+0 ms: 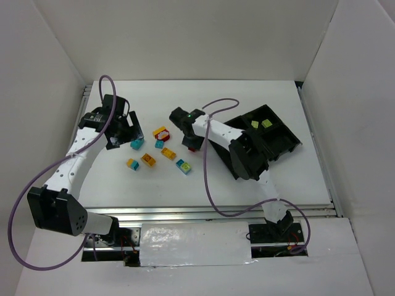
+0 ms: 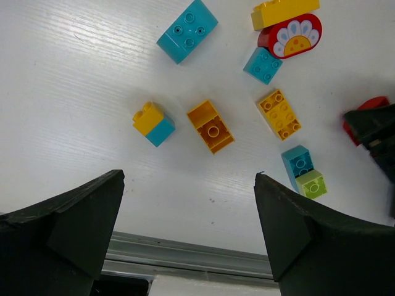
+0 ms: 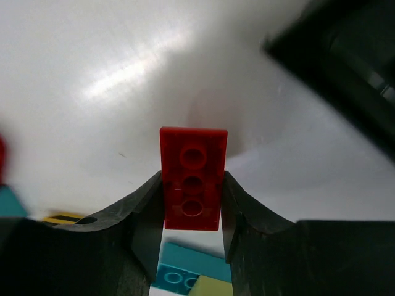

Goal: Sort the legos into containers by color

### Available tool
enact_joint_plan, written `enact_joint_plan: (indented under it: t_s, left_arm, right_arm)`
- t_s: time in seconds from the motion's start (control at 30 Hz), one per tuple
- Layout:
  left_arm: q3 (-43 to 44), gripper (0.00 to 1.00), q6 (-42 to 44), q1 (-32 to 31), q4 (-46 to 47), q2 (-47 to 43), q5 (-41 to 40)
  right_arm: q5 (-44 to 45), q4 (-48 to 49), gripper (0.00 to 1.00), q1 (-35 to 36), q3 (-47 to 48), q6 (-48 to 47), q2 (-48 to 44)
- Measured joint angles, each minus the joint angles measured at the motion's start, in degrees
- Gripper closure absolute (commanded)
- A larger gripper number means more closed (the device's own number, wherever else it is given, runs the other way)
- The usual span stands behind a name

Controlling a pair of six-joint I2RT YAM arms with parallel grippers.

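Observation:
My right gripper (image 1: 192, 143) is shut on a red lego (image 3: 193, 179) and holds it above the table, left of the black tray (image 1: 281, 145). Two light green bricks (image 1: 260, 124) lie in a far compartment. My left gripper (image 1: 120, 135) is open and empty (image 2: 189, 179), left of the loose bricks. On the table lie a cyan brick (image 2: 187, 30), a yellow-and-cyan brick (image 2: 153, 123), an orange brick (image 2: 210, 126), a yellow brick (image 2: 279, 114), a small cyan brick (image 2: 263, 65), a cyan-and-green brick (image 2: 304, 171) and a red flower piece with a yellow brick (image 2: 290, 36).
White walls close the table at the back and both sides. A metal rail (image 1: 210, 213) runs along the near edge. The right arm's purple cable (image 1: 207, 179) loops over the table in front of the tray. The tray's corner shows blurred in the right wrist view (image 3: 345, 55).

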Motion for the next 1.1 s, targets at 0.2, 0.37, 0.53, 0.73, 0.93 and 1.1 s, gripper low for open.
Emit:
enact_joint_plan:
  t_s: [0.2,0.37,0.53,0.73,0.93,1.1]
  left_arm:
    - [0.04,0.00,0.81,0.00,0.17,0.09,0.72]
    - [0.85,0.00,1.18,0.00,0.92,1.92,1.73]
    - [2.27,0.00,1.14,0.00,1.05,3.93,2.16]
    - [5.05,0.00,1.18,0.00,1.27,6.29,2.34]
    - [5.38,0.00,1.18,0.00,1.18,6.38,2.27]
    - [5.40,0.01,0.72,0.00,0.37,6.38,0.68]
  right_arm:
    - [1.73,1.64,1.00,-7.80,0.55,-5.75,-6.27]
    - [3.28,2.93,0.94,-17.88,-11.23,-9.60,-20.63]
    - [5.03,3.17,0.82,-23.21,-15.89,-12.79,-25.75]
    - [4.52,3.58,0.37,-22.67,-15.96,-15.26,-23.17]
    - [4.35,3.87,0.07,-22.29,-15.72,-16.94,-22.97]
    - [4.04,6.10,0.00,-16.83,-13.05,-25.83,-22.88]
